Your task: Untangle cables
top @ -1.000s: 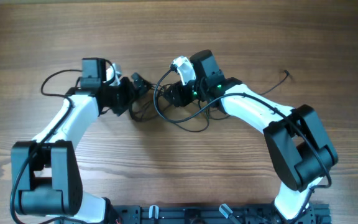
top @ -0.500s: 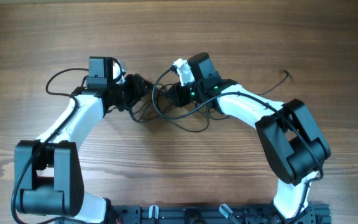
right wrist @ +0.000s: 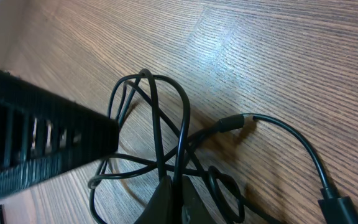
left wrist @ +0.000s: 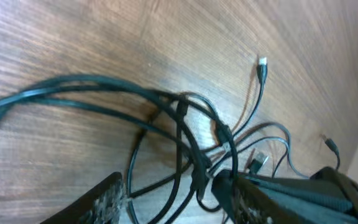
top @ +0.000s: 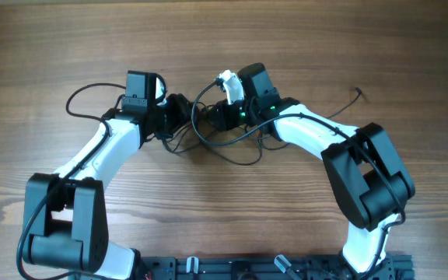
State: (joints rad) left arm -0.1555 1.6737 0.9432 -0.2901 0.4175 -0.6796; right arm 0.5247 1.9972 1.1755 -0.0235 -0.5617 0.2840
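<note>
The left pincer (top: 176, 109) is standing about half open. In the left wrist view, the left pincer (left wrist: 173, 190) is showing its two fingers (left wrist: 107, 199) apart at 6 o'clock. A few black strands of the cables (left wrist: 188, 140) are running through the gap between them. I cannot tell if the strands are touching the fingers.

The right pincer (top: 213, 117) is sitting low in the tangle. In the right wrist view, the left pincer is showing one big ridged finger (right wrist: 42, 149) at 9 o'clock and the right pincer a dark tip at 6 o'clock. Loops of the cables (right wrist: 156, 124) are going down to that tip. I cannot tell if the pincer is pinching them or only touching them.

From above, the cables (top: 208, 144) are lying in a loose bunch near the middle of the table (top: 302, 39). The left pincer is sitting at the bunch's 10 o'clock edge and the right pincer at its 12 o'clock edge, near each other. One thin strand is reaching away toward 2 o'clock and ending in a small plug (top: 359, 92), well apart from the bunch. In the left wrist view, a pale-tipped plug (left wrist: 261, 62) is lying at 1 o'clock. In the right wrist view, a dark plug (right wrist: 232, 122) is lying at 3 o'clock from the loops.

The table is brown wood with long grain lines, and light is shining on it. Small green lights (top: 243, 117) are glowing on the right arm.
</note>
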